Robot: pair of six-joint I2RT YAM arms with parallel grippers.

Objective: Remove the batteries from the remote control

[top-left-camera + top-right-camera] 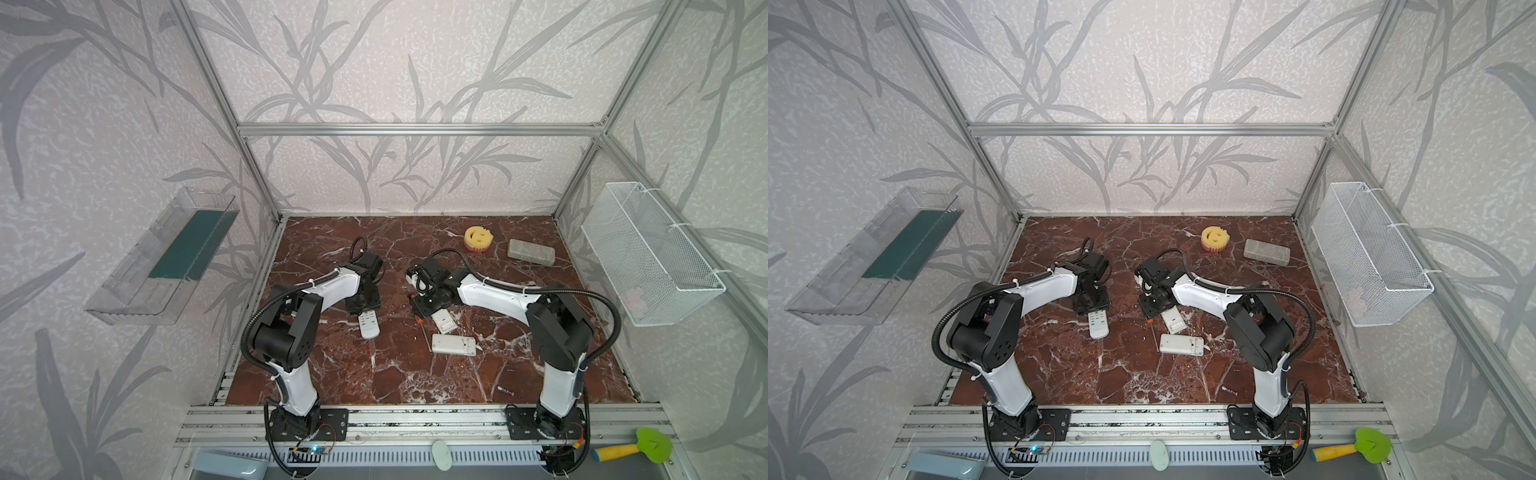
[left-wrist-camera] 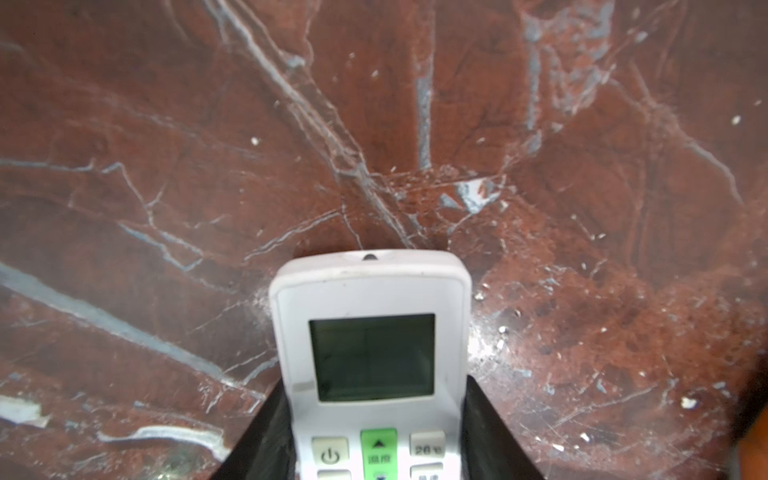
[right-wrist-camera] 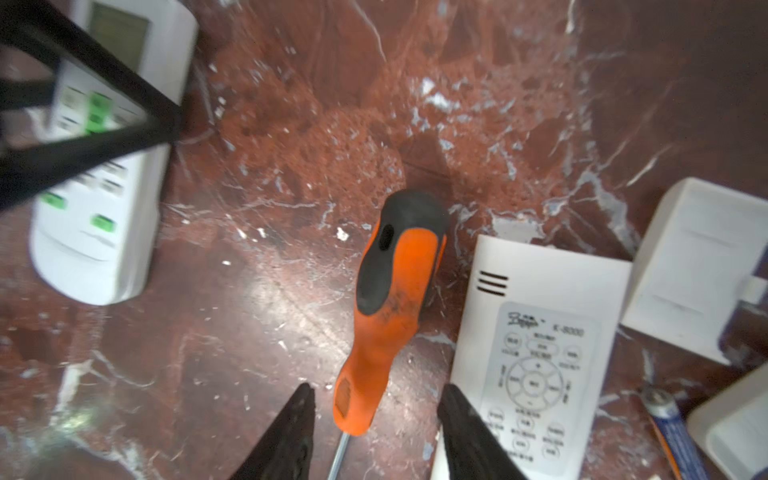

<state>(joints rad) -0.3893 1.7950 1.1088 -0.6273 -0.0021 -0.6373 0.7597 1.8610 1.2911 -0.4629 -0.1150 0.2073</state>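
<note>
Batteries show in two places. A dark silvery-grey slim battery [image 1: 504, 390] lies alone on the red-brown marble-patterned counter [image 1: 374, 374], near the front edge and close to the foot of the right arm, well apart from the remotes. A blue-jacketed battery with a silvery end cap [image 3: 667, 419] shows in the right wrist view. It lies flat on the counter, just beside a flat white remote with a printed round button panel [image 3: 536, 357].

The left claw [image 2: 376, 380] is down over a white remote control with a grey display and green buttons [image 2: 372, 291]. Its two black fingers [image 2: 266, 436] press against the remote's long sides, gripping it. In both top views that remote lies face up on the counter, its button end pointing toward the front.

The right claw [image 3: 376, 392] has its fingers spread and holds nothing. An orange-and-black-handled screwdriver [image 3: 395, 299] lies on the counter with the narrow end of its handle between the fingertips, a gap on either side. The flat white remote sits just beside the handle, not touching it.

In a top view a longer white oblong remote [image 1: 453, 345] lies just in front of the flat one; which face is up I cannot tell. A yellow smiley-face sponge [image 1: 478, 237] and a grey rectangular block [image 1: 531, 251] sit near the far right corner, well apart from both claws.
</note>
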